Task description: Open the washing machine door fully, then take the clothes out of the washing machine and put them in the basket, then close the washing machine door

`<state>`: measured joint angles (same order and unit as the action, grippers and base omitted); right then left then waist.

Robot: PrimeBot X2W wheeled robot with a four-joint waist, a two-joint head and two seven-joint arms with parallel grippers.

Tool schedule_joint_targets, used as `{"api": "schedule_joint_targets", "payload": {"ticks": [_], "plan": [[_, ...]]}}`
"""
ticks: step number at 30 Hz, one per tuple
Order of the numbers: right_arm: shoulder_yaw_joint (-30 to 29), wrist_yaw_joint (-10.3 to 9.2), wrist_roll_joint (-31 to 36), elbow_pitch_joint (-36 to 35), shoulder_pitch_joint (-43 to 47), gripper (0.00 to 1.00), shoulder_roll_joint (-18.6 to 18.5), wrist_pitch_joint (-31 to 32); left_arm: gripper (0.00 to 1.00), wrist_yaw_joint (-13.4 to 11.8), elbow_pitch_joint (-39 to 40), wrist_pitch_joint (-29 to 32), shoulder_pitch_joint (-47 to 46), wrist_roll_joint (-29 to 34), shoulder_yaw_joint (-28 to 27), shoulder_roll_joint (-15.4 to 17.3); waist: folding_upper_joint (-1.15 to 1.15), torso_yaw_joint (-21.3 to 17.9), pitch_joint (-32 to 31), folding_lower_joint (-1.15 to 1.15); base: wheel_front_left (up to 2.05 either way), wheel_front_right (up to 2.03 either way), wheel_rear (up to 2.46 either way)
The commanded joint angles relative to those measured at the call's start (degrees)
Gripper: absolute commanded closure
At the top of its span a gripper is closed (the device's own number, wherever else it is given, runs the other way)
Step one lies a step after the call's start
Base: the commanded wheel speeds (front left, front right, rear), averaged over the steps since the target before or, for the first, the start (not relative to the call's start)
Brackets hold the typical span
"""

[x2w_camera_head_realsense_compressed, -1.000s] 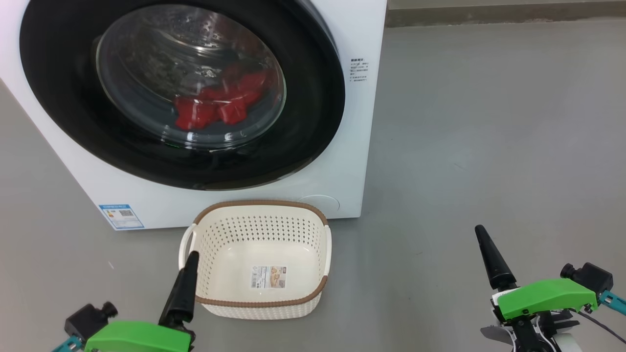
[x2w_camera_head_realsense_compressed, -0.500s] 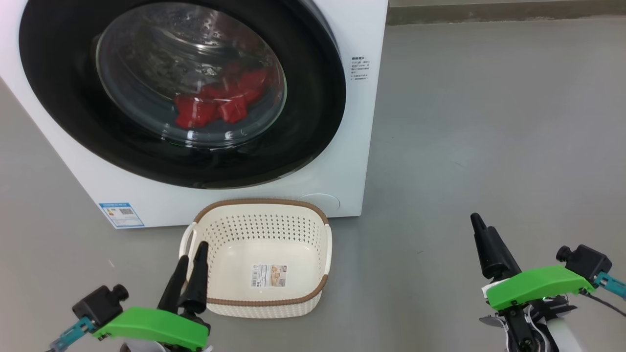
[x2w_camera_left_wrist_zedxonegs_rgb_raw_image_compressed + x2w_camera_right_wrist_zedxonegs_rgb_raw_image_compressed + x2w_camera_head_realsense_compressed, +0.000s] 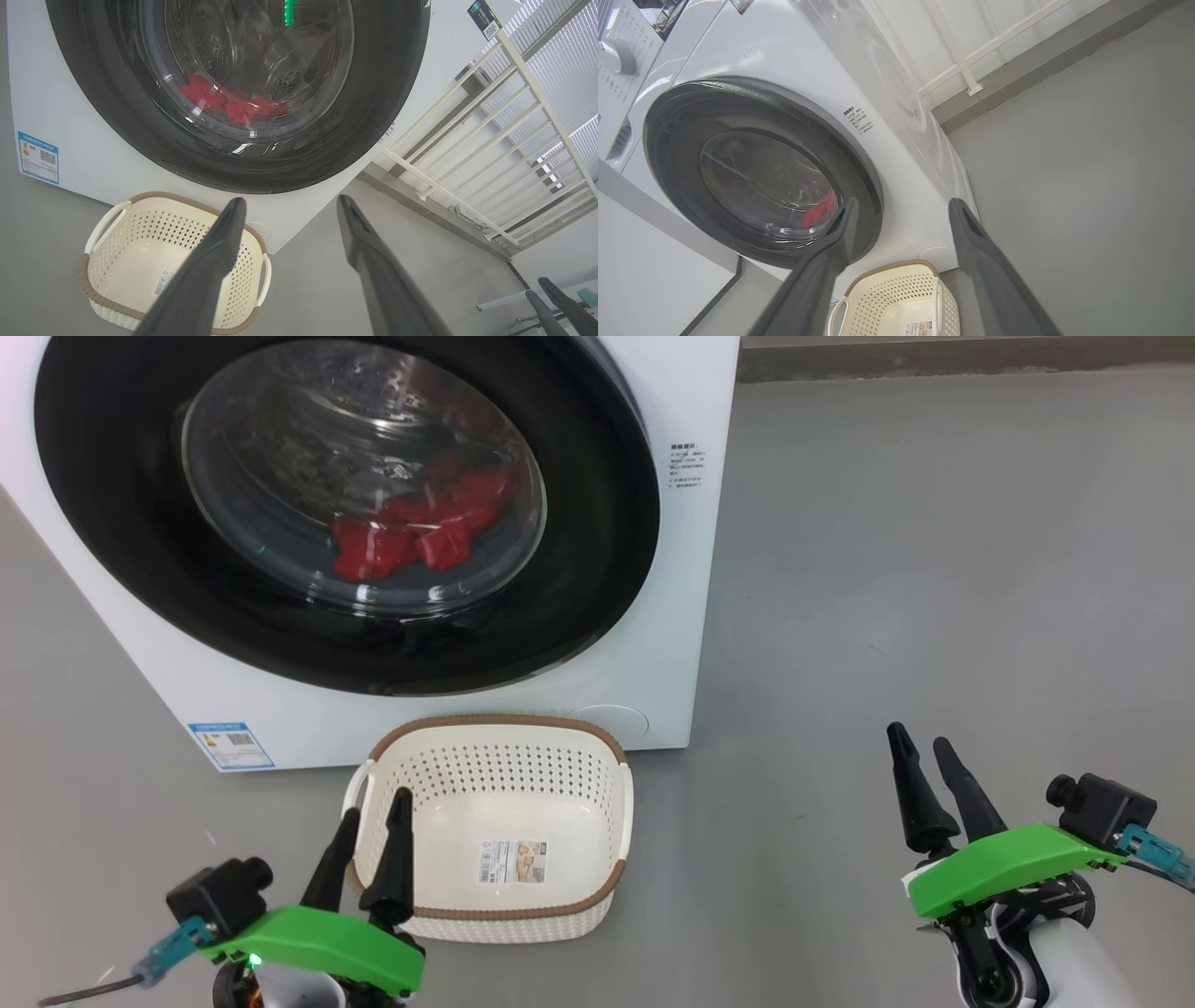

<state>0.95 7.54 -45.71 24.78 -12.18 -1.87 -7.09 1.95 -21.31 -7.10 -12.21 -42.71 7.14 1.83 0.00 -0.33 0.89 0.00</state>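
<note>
Glossy round door (image 3: 117, 546); perforated basket (image 3: 499, 721); clothes (image 3: 401, 539) perhaps crumpled.

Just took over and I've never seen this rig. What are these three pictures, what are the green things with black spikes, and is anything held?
The picture with both green pieces is from the robot's head, looking down. Those pieces, each with two dark fingers, are its left gripper and right gripper, both open and empty. The other two pictures come from cameras on each wrist, looking along that gripper's fingers. On the grey floor stands the washing machine, its door shut, red clothes inside. The basket in front holds no clothes.
</note>
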Motion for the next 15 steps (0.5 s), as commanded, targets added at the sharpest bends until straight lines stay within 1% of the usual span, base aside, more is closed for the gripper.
{"api": "schedule_joint_targets", "payload": {"ticks": [1, 8, 15], "plan": [[0.9, -0.04, 2.5, -1.6, -3.0, 0.00, -0.6, -0.9, 0.00, -0.6, 0.8, -0.8, -3.0, 2.3, -0.8, 0.8, 0.00, 0.0, 0.0, 0.00, 0.00, 0.00, 0.00], [0.5, -0.04, 9.5, -1.8, -3.6, 0.00, -0.6, -2.0, 0.00, -1.3, -0.5, -2.0, -4.0, 8.3, 0.1, 0.8, 0.00, -0.1, 0.0, 0.00, 0.00, 0.00, 0.00], [0.7, -0.04, 14.7, -1.8, -4.3, 0.00, -0.7, -3.2, 0.00, -1.8, -1.7, -3.2, -5.2, 13.5, 0.9, 0.9, 0.00, -0.2, 0.0, 0.00, 0.00, 0.00, 0.00]]}}
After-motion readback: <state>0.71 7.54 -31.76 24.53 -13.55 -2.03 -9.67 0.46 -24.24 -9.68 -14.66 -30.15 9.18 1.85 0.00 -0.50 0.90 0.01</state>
